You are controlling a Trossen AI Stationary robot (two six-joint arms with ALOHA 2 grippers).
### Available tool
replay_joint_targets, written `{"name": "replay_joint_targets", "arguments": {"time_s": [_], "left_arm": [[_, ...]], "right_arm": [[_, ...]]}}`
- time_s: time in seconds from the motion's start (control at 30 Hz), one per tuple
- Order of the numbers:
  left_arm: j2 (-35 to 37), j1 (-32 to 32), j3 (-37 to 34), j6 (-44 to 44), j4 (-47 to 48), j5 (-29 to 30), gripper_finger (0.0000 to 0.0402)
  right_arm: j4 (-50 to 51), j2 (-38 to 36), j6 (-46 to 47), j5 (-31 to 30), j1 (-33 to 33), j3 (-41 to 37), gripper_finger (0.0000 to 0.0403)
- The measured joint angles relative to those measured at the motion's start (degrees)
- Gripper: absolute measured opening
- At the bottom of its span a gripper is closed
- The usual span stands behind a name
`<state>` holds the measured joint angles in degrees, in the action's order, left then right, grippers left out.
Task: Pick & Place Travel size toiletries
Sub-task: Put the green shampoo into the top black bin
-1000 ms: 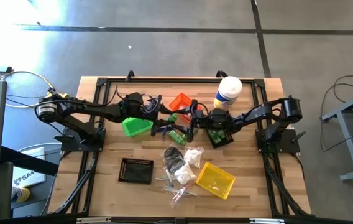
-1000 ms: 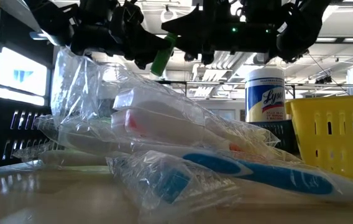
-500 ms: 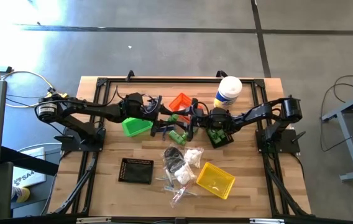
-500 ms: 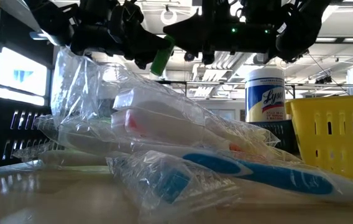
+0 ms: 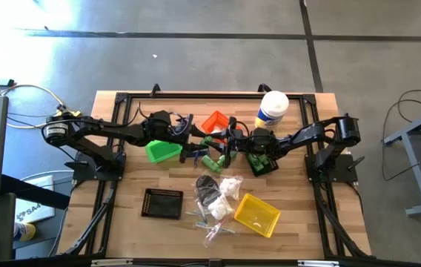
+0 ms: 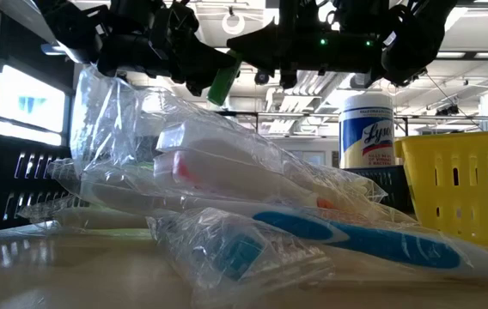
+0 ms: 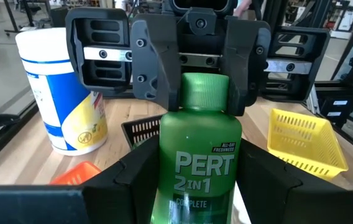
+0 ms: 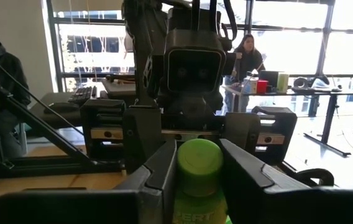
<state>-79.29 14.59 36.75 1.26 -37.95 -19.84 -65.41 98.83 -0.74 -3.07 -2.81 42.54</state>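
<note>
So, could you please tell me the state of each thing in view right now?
green bottle: held in the air between both grippers, cap on.
left gripper: shut on the bottle's body.
right gripper: closed around the bottle's cap.
white canister: upright, lid on.
yellow bin: on the table beside the pile.
wrapped toiletries: loose pile on the table.

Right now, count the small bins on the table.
5: green bin mid-left, orange bin at the back centre, yellow bin front right, black bin front left, and a dark bin partly hidden under the right arm.
</note>
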Motion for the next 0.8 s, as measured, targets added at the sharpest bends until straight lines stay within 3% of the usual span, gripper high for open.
{"name": "replay_joint_targets", "arguments": {"time_s": [0.4,0.67,0.8], "left_arm": [[0.0,0.0,0.0,0.0,0.1,1.0,0.0184],[0.0,0.0,1.1,2.1,1.1,2.2,0.0263],[0.2,0.1,2.3,4.4,2.9,2.4,0.0280]], "right_arm": [[0.1,0.0,-0.6,0.1,0.1,0.0,0.0089],[1.8,-0.3,-0.6,-0.3,0.2,0.0,0.0089],[8.8,-3.8,-0.6,-2.4,0.2,-0.1,0.0089]]}}
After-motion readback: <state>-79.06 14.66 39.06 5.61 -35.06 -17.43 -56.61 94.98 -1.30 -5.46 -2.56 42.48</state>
